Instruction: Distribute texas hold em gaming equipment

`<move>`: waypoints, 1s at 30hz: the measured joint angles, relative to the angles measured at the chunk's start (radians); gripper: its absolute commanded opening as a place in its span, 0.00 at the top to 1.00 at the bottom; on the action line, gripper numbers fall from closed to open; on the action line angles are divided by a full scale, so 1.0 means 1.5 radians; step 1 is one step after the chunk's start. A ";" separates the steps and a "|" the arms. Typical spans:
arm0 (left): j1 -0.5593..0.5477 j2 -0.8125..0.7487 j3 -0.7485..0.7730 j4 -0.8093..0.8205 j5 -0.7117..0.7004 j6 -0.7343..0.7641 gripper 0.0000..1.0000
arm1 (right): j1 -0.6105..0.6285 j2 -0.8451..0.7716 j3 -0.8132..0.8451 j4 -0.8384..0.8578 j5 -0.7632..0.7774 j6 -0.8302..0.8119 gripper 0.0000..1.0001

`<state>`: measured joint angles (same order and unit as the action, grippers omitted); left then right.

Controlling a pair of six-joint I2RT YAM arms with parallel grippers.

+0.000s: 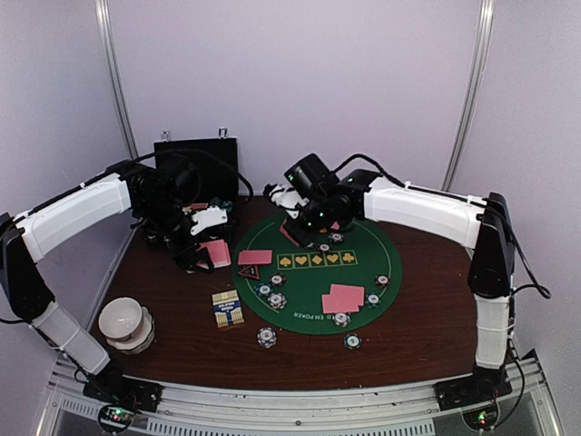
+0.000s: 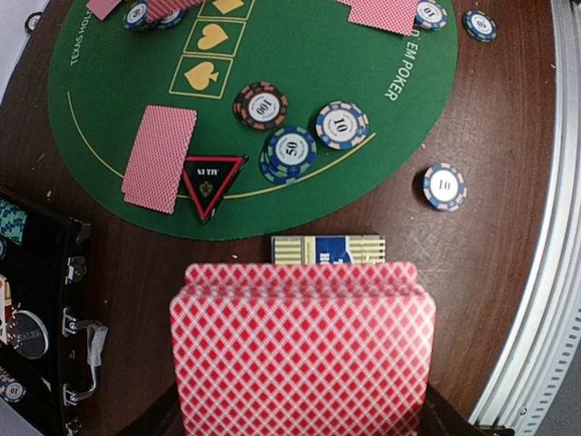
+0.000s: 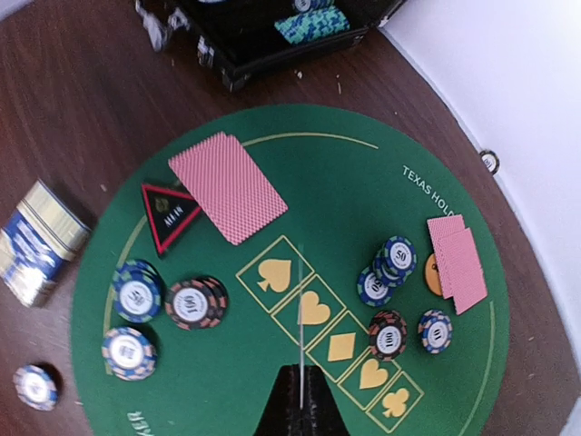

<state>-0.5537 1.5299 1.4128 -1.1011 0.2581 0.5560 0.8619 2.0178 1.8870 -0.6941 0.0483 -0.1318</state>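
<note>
My left gripper (image 1: 201, 255) is shut on a deck of pink-backed cards (image 2: 302, 350), held above the brown table left of the green mat (image 1: 309, 282); the deck hides the fingers. My right gripper (image 3: 300, 404) is shut on a single card (image 3: 300, 350), seen edge-on, above the row of suit symbols at the mat's far side. On the mat lie a face-down card (image 2: 159, 159), the red triangle marker (image 2: 211, 182), a pair of cards (image 1: 343, 298), more cards (image 3: 458, 263) over an orange disc, and several striped chips (image 2: 290, 150). Two chips (image 1: 266, 337) lie off the mat.
The blue-and-yellow card box (image 1: 228, 309) lies on the table just ahead of the left gripper. The open black case (image 1: 195, 168) stands at the back left, teal chips (image 3: 313, 23) inside. White stacked bowls (image 1: 125, 322) sit at the front left. A metal rail (image 2: 545, 272) edges the table.
</note>
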 measured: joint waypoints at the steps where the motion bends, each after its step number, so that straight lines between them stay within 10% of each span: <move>1: 0.001 0.000 0.000 0.000 0.000 0.000 1.00 | 0.013 0.008 -0.013 0.011 0.030 -0.033 1.00; 24: 0.002 0.000 -0.001 -0.002 0.000 0.000 1.00 | 0.042 0.172 -0.150 0.356 0.247 -0.445 0.99; 30: 0.002 0.000 -0.001 -0.003 -0.001 0.000 1.00 | 0.047 0.178 -0.154 0.347 0.241 -0.441 0.56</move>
<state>-0.5507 1.5295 1.4120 -1.1061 0.2573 0.5564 0.9318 2.2841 1.6562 -0.1738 0.4091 -0.7933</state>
